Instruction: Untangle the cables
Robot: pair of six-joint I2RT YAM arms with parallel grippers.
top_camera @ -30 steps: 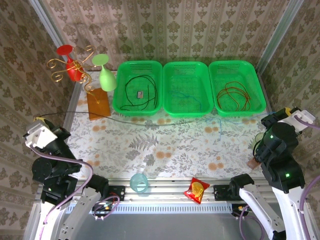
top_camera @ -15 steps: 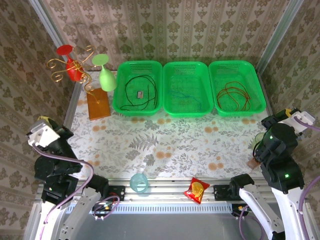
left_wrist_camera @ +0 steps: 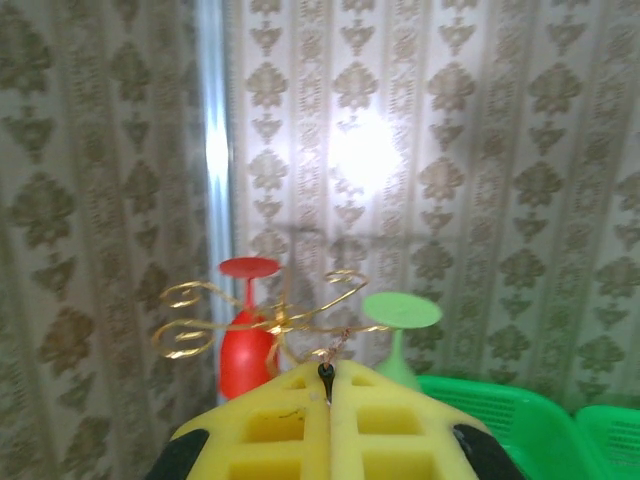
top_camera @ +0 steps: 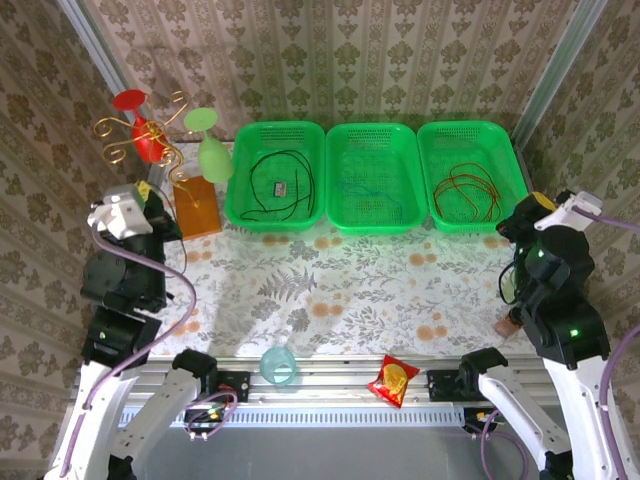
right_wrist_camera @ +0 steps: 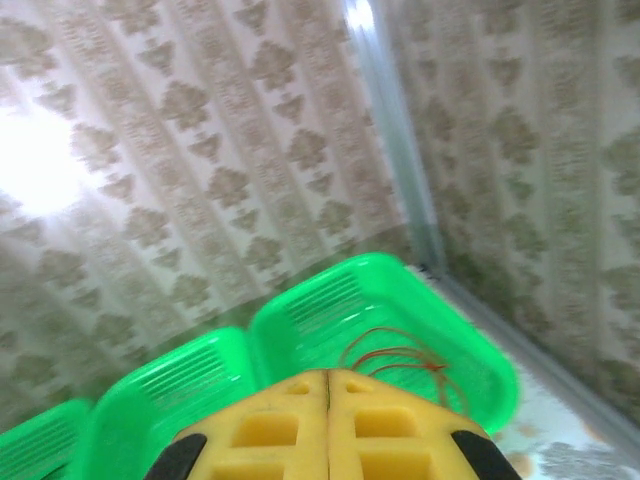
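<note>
Black cable point(top_camera: 285, 180), blue cable point(top_camera: 375, 190) and red-orange cable point(top_camera: 465, 190) are lying apart, one per green basket point(top_camera: 375, 228), left to right along the far side of the desk point(top_camera: 350, 280). The left pincer point(top_camera: 148, 203) is hovering closed on another thin black cable, and the right pincer point(top_camera: 530, 207) is hovering closed and empty. Any retreat is probably best routed high, clear of the basket rims.

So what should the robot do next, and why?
Probably set down the thin black cable that the left gripper still holds. The other black cable, blue cable and red-orange cable each already lie alone in separate green baskets.
</note>
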